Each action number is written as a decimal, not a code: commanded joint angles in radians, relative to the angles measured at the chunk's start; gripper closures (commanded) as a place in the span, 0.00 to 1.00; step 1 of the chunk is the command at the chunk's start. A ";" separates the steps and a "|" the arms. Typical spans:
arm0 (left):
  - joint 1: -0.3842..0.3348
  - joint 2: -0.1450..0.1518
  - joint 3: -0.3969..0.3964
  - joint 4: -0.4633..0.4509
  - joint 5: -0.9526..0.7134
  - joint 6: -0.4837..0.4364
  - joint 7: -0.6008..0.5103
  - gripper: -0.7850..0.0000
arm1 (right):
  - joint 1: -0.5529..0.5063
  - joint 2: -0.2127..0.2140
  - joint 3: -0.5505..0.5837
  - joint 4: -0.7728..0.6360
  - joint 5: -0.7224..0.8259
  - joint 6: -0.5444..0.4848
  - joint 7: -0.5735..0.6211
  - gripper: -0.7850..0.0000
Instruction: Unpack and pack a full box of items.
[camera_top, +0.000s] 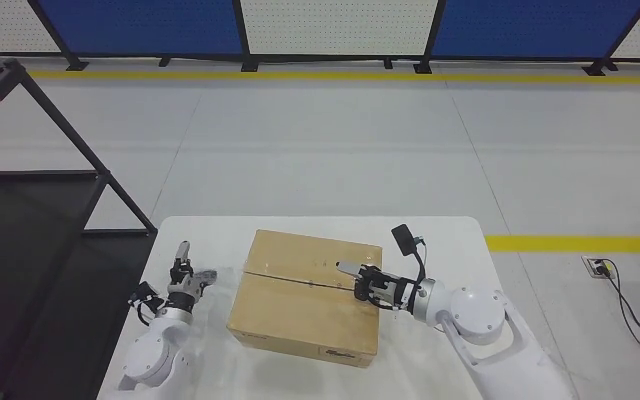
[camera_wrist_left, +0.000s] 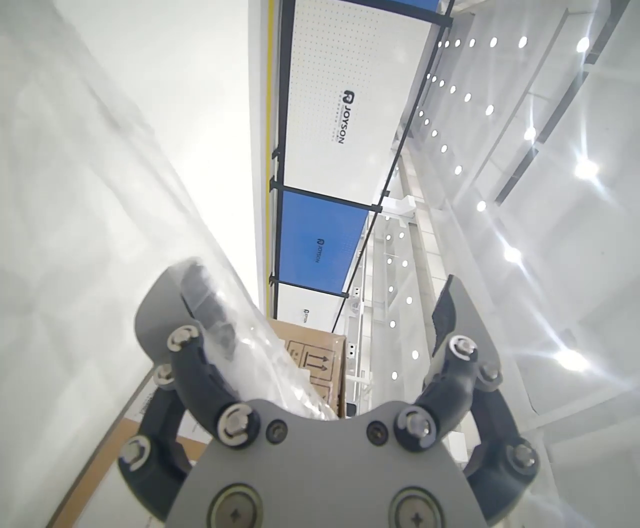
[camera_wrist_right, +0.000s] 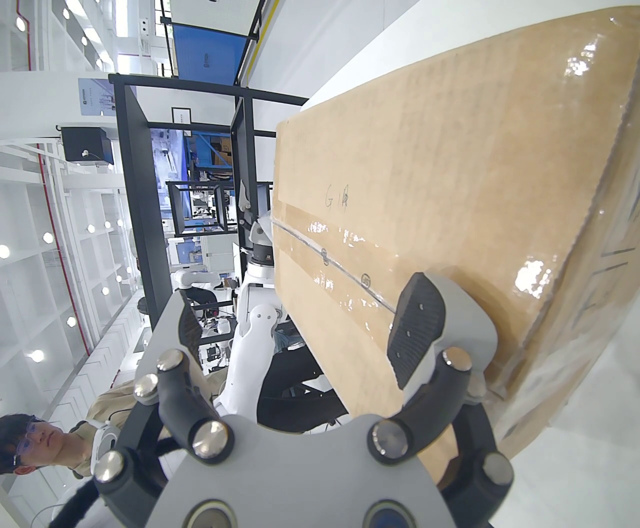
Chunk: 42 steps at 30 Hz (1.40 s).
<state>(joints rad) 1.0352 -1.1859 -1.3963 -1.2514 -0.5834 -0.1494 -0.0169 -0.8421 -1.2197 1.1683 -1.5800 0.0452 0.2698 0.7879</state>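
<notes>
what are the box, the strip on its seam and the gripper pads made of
Box: brown corrugated cardboard, matte; fluting seems to show at its cut edge. Seam strip: clear plastic tape, probably, given its glossy wrinkled glare. Pads of the right gripper: black, dimpled, likely rubber.

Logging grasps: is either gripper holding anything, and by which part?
Nothing is held. The right gripper is open over the box seam; the left gripper is open beside the box.

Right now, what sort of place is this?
Probably a robotics test hall: blue and white partition panels fence a floor marked with yellow tape, and a cardboard box sits on a white table.
</notes>
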 joint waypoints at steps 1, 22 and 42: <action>-0.005 -0.004 -0.002 0.005 -0.015 -0.023 -0.002 0.00 | 0.000 0.000 0.000 0.000 0.000 0.000 0.000 0.00; 0.160 -0.035 -0.098 -0.113 -0.150 -0.353 0.029 0.00 | 0.000 0.000 0.000 0.000 0.000 0.000 0.000 0.00; 0.115 -0.061 0.009 0.033 -0.030 -0.193 -0.086 0.00 | 0.000 0.000 0.000 0.000 0.000 0.000 0.000 0.00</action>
<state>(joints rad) 1.1540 -1.2458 -1.3865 -1.2269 -0.6140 -0.3371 -0.0977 -0.8421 -1.2197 1.1683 -1.5800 0.0452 0.2698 0.7879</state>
